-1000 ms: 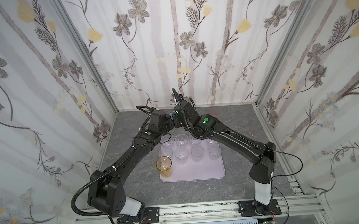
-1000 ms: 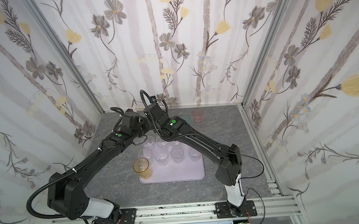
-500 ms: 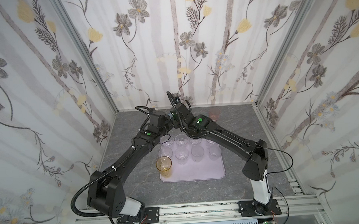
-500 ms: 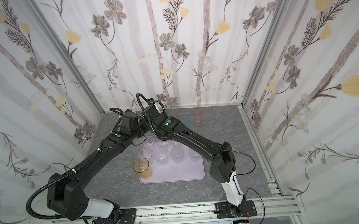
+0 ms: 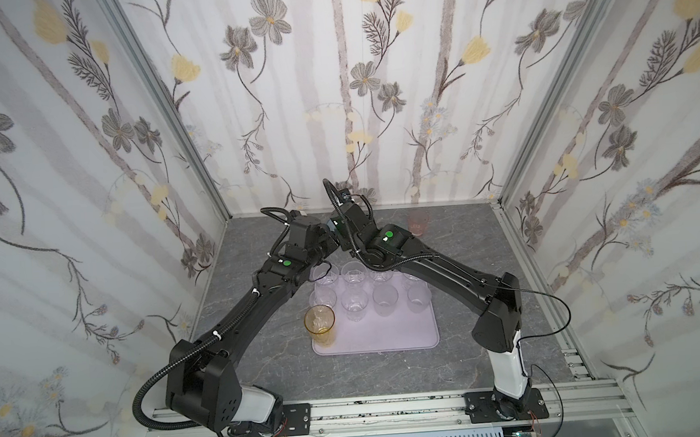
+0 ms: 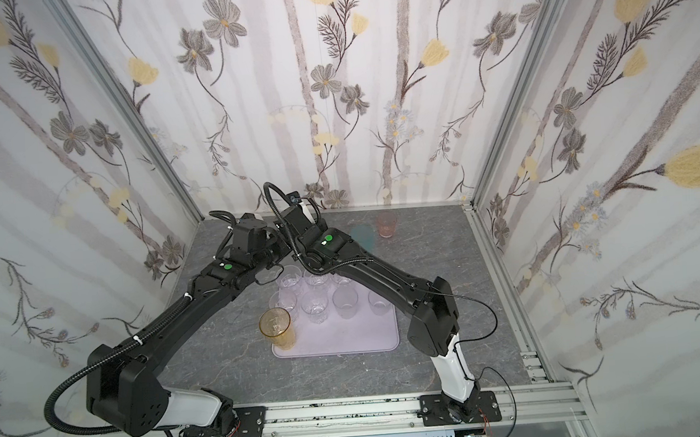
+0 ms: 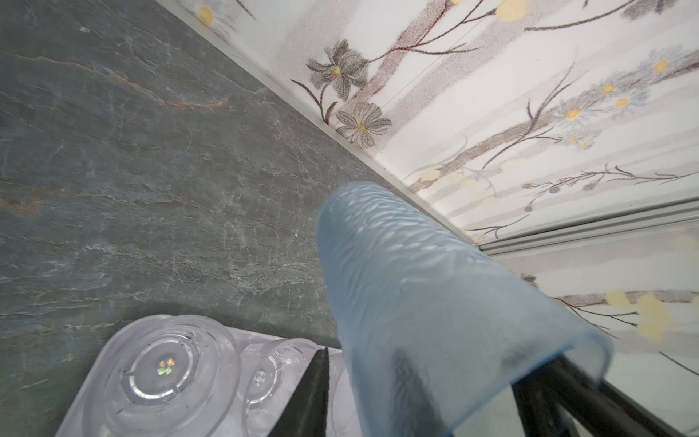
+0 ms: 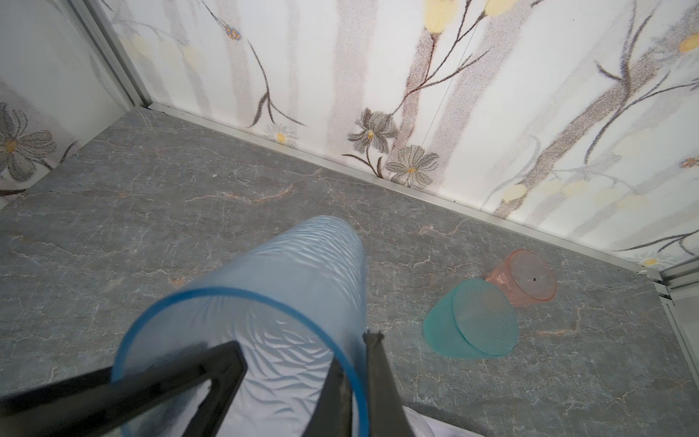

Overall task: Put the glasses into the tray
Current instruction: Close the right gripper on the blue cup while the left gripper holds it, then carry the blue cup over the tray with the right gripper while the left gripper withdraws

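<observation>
In the right wrist view a tall blue glass point(image 8: 287, 287) is seen from its open mouth. It is pale, see-through and frosted, with a rippled wave pattern in its wall and a brighter blue rim. It is held tilted over the bench point(image 5: 265, 358), mouth toward the arms and closed end toward the back edge, just beyond the far left corner of the tray point(image 5: 389, 338).

The right gripper point(image 8: 355, 352) is clamped on the rim, with one finger inside the glass, one outside, and the wall pinched between them. The left gripper point(image 7: 361, 353) is seen with its jaws apart astride the wall. Its outer finger point(image 7: 312, 393) stands clear of the glass, and the inner one shows only as a dark shade through the frosted wall. In both top views the grippers are hidden under the wrists.

The tray, flat, pale lilac and round-cornered, lies at the middle of the bench. Eight short clear glasses point(image 5: 355, 304) are set in two rows on its far half. A tall amber glass point(image 5: 320, 325) stands upright at its near left corner. A teal glass point(image 8: 472, 321) and a short pink glass point(image 8: 525, 280) are seen just beside each other near the back edge of the bench, well apart from the tray.
</observation>
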